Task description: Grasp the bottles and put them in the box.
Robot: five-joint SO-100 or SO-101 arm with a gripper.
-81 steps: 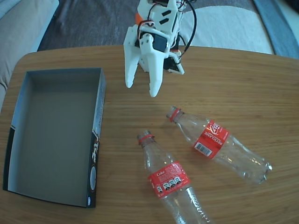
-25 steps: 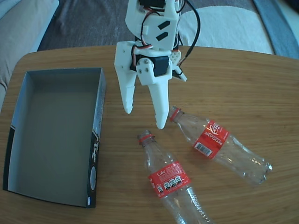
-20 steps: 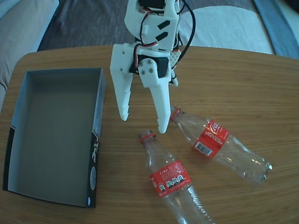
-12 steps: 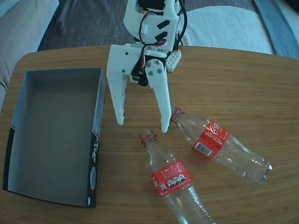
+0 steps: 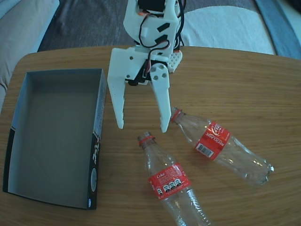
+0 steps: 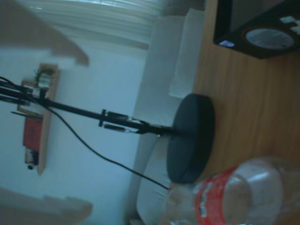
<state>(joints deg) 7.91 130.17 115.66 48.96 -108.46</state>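
Fixed view, nearest edge first: lower bottle (image 5: 164, 175) flat on the wooden table (image 5: 244, 94), red cap end toward the arm, red label about midway, clear base running off the bottom edge. Just to its right and slightly farther, second bottle (image 5: 218, 140) also lying flat, slanted, neck up-left and base down-right; apart from the first, not touching. On the left, box (image 5: 96, 141) resting on the table, grey inside, black outer side with white print facing the bottles; nothing inside. Neither bottle in the box.

Farther back, white gripper (image 5: 142, 127) pointing down, jaws spread wide, nothing between them. Left fingertip near the box's side wall; right fingertip just beside the neck of the second bottle, contact not clear. Cap of the lower bottle just below the gap between the tips. Behind that, white arm (image 5: 150, 28) with black cables, rising from the far table edge. Beyond the table, grey and pale floor covering.

Wrist view, turned on its side and blurred: bottle with red label (image 6: 234, 194) close at the bottom right, corner of the box (image 6: 253, 28) at the top right, a black round stand base (image 6: 190, 136) on the table edge with a thin black rod reaching away, pale wall behind.
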